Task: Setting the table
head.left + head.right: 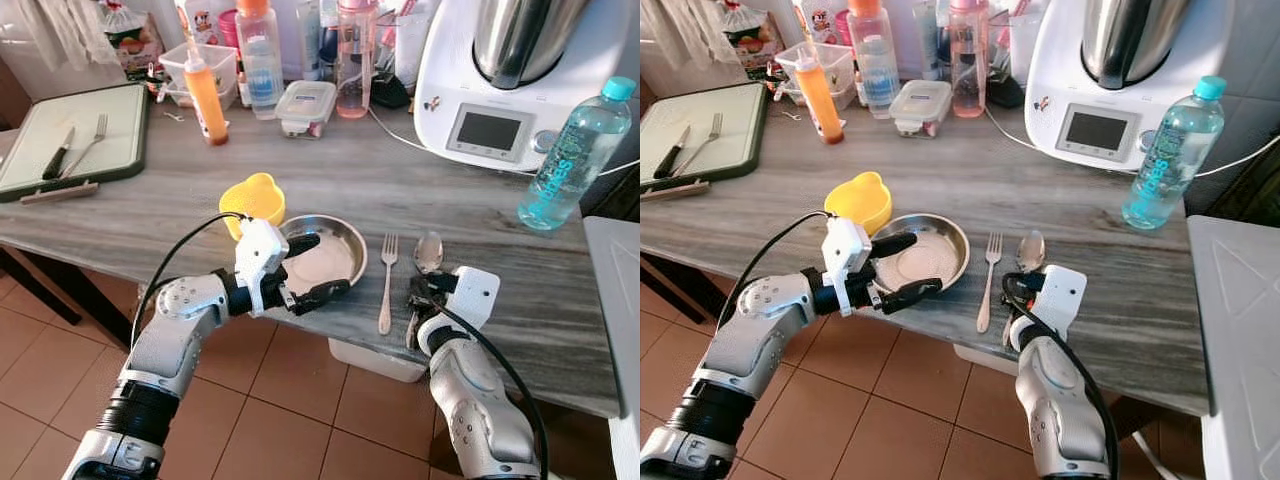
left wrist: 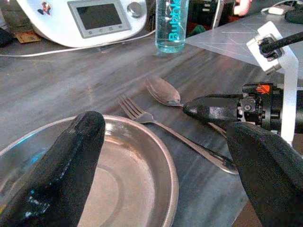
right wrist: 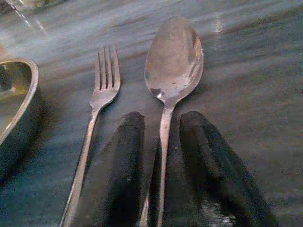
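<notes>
A round steel plate [image 1: 357,262] lies near the counter's front edge. My left gripper [image 1: 314,268] is open, one finger over the plate's near side and the other outside its front rim. Right of the plate lie a fork [image 1: 387,278] and a spoon [image 1: 428,251], side by side, bowl and tines pointing away from me. My right gripper [image 3: 162,118] sits low over the spoon's handle, its fingers [image 3: 124,156] a little apart on either side of it, and the spoon [image 3: 173,56] rests flat on the counter. A yellow bowl [image 1: 252,197] stands just behind the plate.
A clear water bottle [image 1: 572,158] stands at the right; a white kitchen machine [image 1: 497,95] is behind it. An orange bottle [image 1: 206,95], jars and boxes line the back. A green-edged board [image 1: 28,150] at the far left holds a knife and fork. The tiled floor lies below the edge.
</notes>
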`<state>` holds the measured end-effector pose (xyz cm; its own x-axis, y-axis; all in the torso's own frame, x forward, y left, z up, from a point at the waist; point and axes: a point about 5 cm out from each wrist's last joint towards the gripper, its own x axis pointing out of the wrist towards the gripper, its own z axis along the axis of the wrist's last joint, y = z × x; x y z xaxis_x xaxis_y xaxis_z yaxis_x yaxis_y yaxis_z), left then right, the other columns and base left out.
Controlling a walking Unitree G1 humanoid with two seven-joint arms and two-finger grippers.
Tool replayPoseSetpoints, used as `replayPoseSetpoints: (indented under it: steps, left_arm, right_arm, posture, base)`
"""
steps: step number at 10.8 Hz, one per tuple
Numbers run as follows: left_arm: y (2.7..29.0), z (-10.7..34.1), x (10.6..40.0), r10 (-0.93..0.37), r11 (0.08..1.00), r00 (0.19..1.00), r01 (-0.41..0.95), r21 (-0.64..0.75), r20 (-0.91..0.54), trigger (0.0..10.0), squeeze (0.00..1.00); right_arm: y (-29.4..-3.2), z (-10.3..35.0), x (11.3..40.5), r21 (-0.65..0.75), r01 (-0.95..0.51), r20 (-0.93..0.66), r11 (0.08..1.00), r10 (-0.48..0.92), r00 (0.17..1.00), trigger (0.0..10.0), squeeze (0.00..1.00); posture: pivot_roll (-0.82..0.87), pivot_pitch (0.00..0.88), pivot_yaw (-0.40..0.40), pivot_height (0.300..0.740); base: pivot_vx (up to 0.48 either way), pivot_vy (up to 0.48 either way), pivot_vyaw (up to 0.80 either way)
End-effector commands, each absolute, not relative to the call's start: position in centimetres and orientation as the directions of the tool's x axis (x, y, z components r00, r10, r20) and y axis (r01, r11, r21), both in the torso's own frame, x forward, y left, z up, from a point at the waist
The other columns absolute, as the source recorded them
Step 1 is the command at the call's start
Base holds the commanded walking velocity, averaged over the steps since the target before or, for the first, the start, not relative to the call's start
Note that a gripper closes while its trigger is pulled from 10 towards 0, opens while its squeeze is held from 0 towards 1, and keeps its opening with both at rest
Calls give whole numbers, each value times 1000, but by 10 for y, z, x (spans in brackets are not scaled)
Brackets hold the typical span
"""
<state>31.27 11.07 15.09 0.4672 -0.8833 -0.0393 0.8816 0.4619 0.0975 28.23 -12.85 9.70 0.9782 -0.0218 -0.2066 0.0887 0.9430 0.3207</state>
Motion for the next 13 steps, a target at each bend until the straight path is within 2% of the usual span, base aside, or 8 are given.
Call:
replayPoseSetpoints:
  steps: [1, 4, 7, 9, 13]
  left_arm:
    - [109, 156, 314, -886, 454, 462, 882, 130, -40, 10000, 0]
    - [109, 155, 314, -885, 455, 464, 881, 131, -41, 10000, 0]
    - [110, 155, 314, -881, 463, 471, 877, 133, -40, 10000, 0]
    - [111, 155, 314, -878, 469, 478, 873, 133, -39, 10000, 0]
    - [113, 156, 315, -872, 479, 488, 867, 135, -37, 10000, 0]
  right_arm:
    - [-116, 70, 270, 361, 139, -347, 922, -6, 938, 10000, 1000]
    - [-120, 72, 269, 338, 129, -341, 932, -6, 940, 10000, 1000]
    - [-123, 84, 269, 198, 63, -267, 978, -8, 964, 10000, 1000]
    - [-136, 89, 264, 106, 114, -232, 988, -87, 969, 10000, 1000]
    - [-143, 98, 257, 120, 132, -161, 984, -112, 981, 10000, 1000]
  posture:
    - [13, 104, 72, 740]
    - [12, 98, 68, 740]
    - [17, 94, 62, 740]
    - [15, 96, 64, 740]
    - [14, 97, 62, 740]
  base:
    - [0, 0, 0]
    - [0, 0, 0]
    - [0, 0, 0]
    - [0, 0, 0]
    - [0, 0, 0]
